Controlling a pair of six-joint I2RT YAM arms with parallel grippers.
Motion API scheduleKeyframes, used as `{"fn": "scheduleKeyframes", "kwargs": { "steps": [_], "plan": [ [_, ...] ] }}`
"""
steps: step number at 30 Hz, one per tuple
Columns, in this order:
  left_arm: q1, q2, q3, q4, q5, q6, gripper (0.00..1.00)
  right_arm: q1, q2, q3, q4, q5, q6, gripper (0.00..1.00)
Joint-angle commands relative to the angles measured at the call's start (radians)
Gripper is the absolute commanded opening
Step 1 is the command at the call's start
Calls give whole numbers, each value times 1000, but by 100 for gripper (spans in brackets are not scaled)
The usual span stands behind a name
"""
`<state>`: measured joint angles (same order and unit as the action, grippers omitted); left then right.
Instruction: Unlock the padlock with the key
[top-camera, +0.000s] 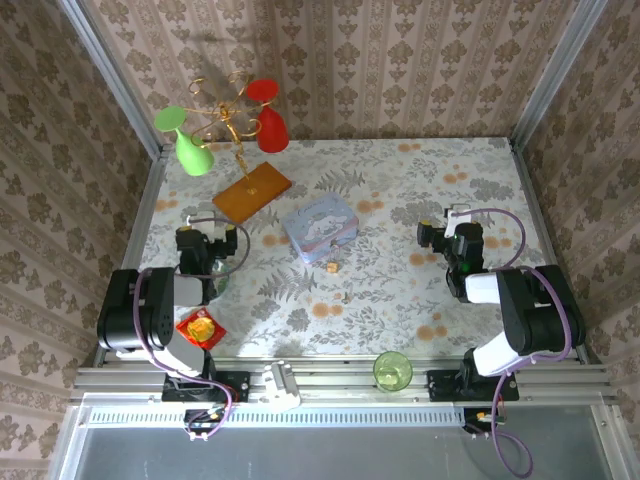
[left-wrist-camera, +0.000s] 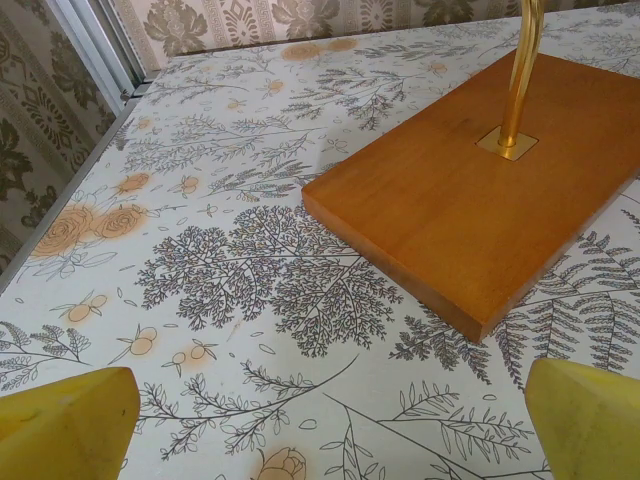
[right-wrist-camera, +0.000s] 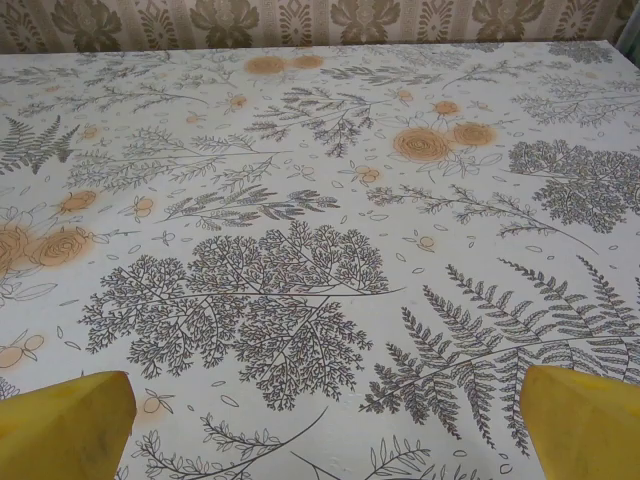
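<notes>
Step in hand: nothing is gripped; the task is judged to be at its start, the reach for the key and padlock not yet made
Left pincer (top-camera: 203, 240): held over the left side of the worktop (top-camera: 480, 180); its yellow fingertips (left-wrist-camera: 62, 425) are seen wide apart with nothing between them; a wooden base (left-wrist-camera: 470, 210) lies ahead of it
Right pincer (top-camera: 448, 236): held over the right side; its fingertips (right-wrist-camera: 585, 420) are likewise spread apart, with bare worktop between
Padlock (top-camera: 331, 267): a small brass block near the middle of the worktop, just beside the pale blue tin (top-camera: 320, 228) on its near side; whether the two touch cannot be told
Key (top-camera: 347, 296): a tiny pale piece is taken for it; it lies near the padlock, toward the near edge and apart from it; its detail is too small to read
Next move: one pincer is probably wanted on the padlock body to steady it, the other on the key; a precise pinch low against the worktop is called for, the key being slim and flat
</notes>
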<state>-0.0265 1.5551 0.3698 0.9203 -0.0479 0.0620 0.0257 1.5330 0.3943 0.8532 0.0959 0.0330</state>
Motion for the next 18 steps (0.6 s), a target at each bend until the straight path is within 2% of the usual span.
{"fn": "scheduleKeyframes", "kwargs": {
  "steps": [1, 18],
  "plan": [
    [-7, 1, 17, 8, 12, 19, 100, -4, -4, 14, -2, -16, 1, 100],
    [1, 3, 20, 2, 7, 7, 100, -6, -4, 15, -5, -17, 2, 100]
  ]
}}
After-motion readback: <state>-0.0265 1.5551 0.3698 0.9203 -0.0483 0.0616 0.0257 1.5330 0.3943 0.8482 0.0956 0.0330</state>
